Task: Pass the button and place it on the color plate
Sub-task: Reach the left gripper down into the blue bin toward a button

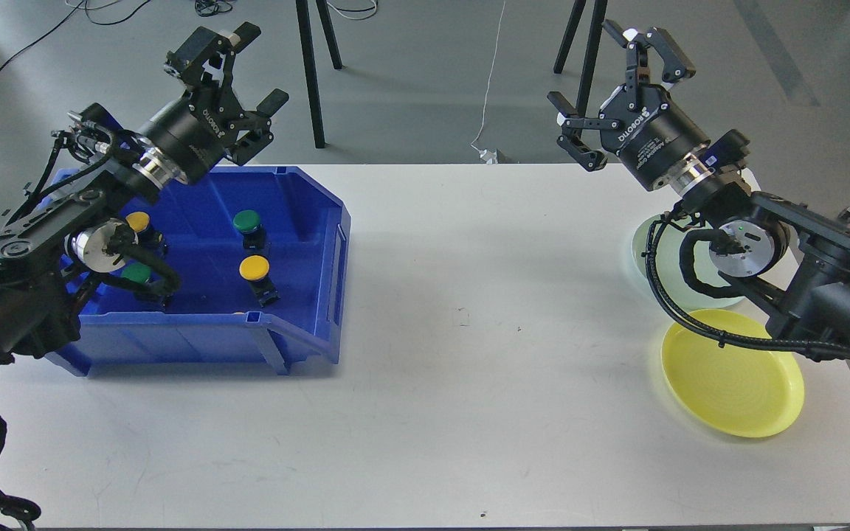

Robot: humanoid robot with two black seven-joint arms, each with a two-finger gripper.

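Note:
Several push buttons lie in the blue bin [307,199] at the left: a green button [247,221], a yellow button [254,268], another yellow button [137,220] and a green button [136,273] partly hidden behind my left arm. My left gripper [237,70] hangs open above the bin's back edge, holding nothing. My right gripper [620,88] is open and empty, raised above the table's far right. Below my right arm lie a yellow plate [732,372] and a pale green plate [654,247], the latter partly covered by the arm.
The white table [469,332] stretches between bin and plates. Black tripod legs [311,74] and cables stand on the floor behind the table's far edge.

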